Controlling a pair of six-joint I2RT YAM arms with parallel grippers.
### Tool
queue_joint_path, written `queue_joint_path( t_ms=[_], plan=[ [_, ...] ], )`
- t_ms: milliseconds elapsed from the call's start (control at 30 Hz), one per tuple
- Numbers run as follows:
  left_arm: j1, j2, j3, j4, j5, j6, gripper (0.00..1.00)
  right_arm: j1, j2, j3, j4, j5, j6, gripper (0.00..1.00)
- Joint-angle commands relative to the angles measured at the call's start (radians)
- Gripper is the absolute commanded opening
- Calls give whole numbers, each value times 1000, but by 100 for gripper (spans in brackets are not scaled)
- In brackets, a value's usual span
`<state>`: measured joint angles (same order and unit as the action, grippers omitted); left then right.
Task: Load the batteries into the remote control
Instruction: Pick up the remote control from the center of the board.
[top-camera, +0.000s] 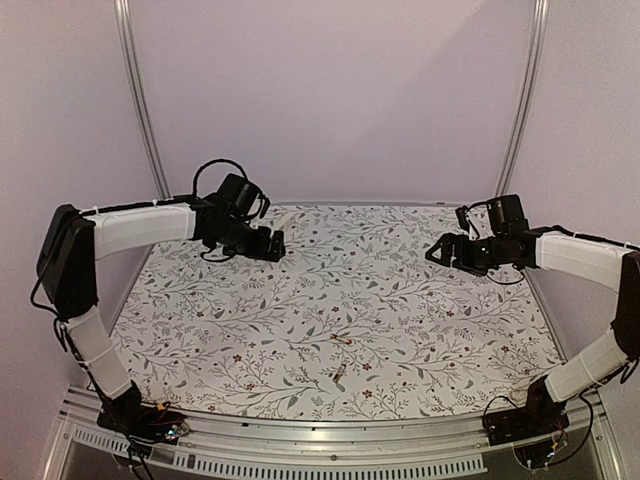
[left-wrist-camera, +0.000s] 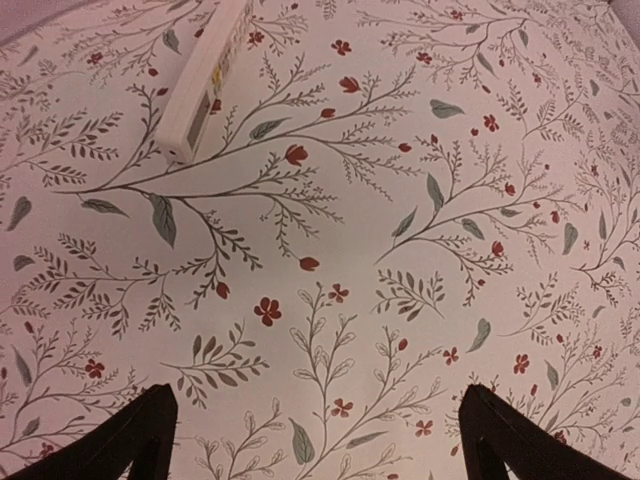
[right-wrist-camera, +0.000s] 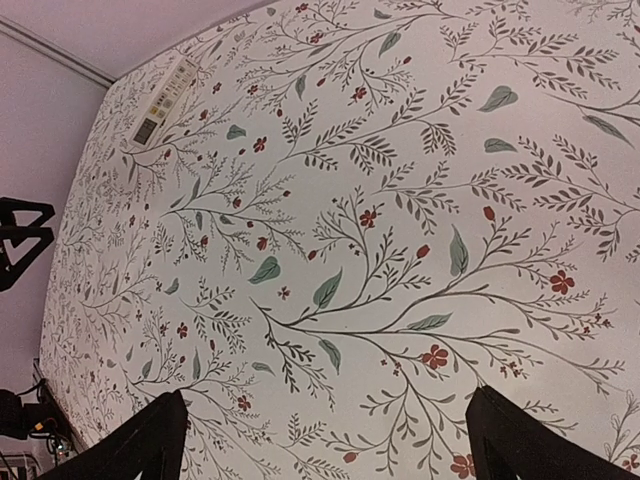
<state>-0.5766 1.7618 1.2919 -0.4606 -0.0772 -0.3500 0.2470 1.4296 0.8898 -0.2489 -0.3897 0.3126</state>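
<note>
Both hands, left hand (left-wrist-camera: 315, 432) and right hand (right-wrist-camera: 320, 432), gape wide and empty over the floral tabletop (top-camera: 450, 330). The slim white plastic remote control (left-wrist-camera: 205, 82) lies upper left in both wrist views. The tiny coppery batteries (top-camera: 340, 340) (top-camera: 338, 378) lie lower centre in the top view, with open room around them.

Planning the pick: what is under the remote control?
Only the floral cloth shows beneath the remote control, which stands on its long side edge, buttons facing sideways. Its underside is hidden.

The remote control (right-wrist-camera: 165, 100), a slim white bar, lies on its side on the floral surface (top-camera: 450, 320), close to an edge by the wall, its dark display at one end. One tiny coppery battery (top-camera: 340, 340) lies loose toward the near middle. The other battery (top-camera: 338, 378) lies just nearer the front edge, not touching the first.
</note>
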Motion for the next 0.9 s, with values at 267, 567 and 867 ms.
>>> queue_joint_path(
  t_ms=[267, 567, 867],
  plan=[
    [157, 224, 368, -107, 14, 170, 100, 9, -77, -11, -4, -78, -44, 99],
    [167, 483, 629, -170, 3, 303, 96, 9, -88, -41, 8, -89, -46, 99],
    [179, 661, 759, -199, -11, 348, 87, 9, -77, -46, 12, -94, -45, 99]
  ],
)
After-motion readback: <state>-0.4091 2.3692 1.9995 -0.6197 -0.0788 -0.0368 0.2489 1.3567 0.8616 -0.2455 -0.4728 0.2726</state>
